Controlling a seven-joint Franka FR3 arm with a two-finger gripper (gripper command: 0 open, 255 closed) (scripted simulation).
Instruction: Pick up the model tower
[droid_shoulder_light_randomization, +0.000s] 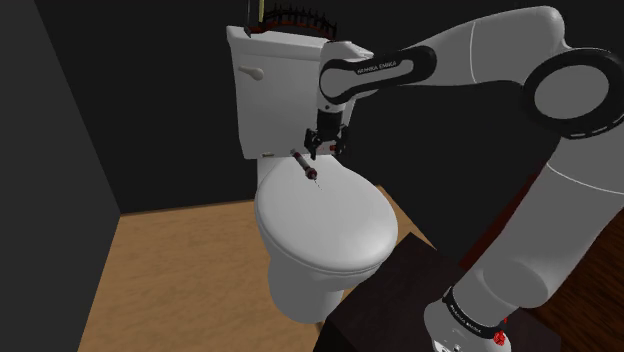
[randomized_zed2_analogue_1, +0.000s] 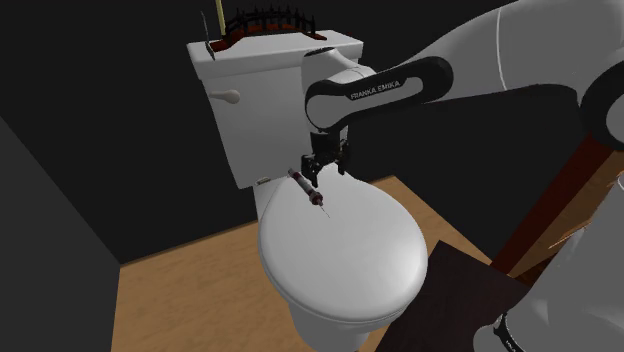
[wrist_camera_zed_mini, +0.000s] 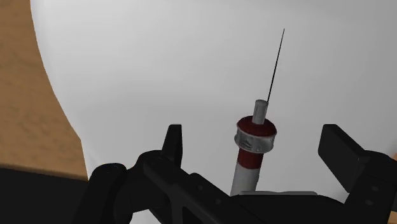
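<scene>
Overhead, the black jaws hung open, untouching, either side of a red-and-white model tower (wrist_camera_zed_mini: 253, 146) lying flat on the white toilet lid (droid_shoulder_light_randomization: 335, 228).

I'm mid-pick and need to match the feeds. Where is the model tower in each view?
Shoulder view: the tower lies above centre, at the back of the toilet lid, just below the gripper.
Second exterior view: the tower lies near centre, at the lid's back edge, under the gripper.
Wrist view: the tower lies inside the open gripper, untouched, with its thin spire pointing away.
Shared landmark: the white toilet lid.
</scene>
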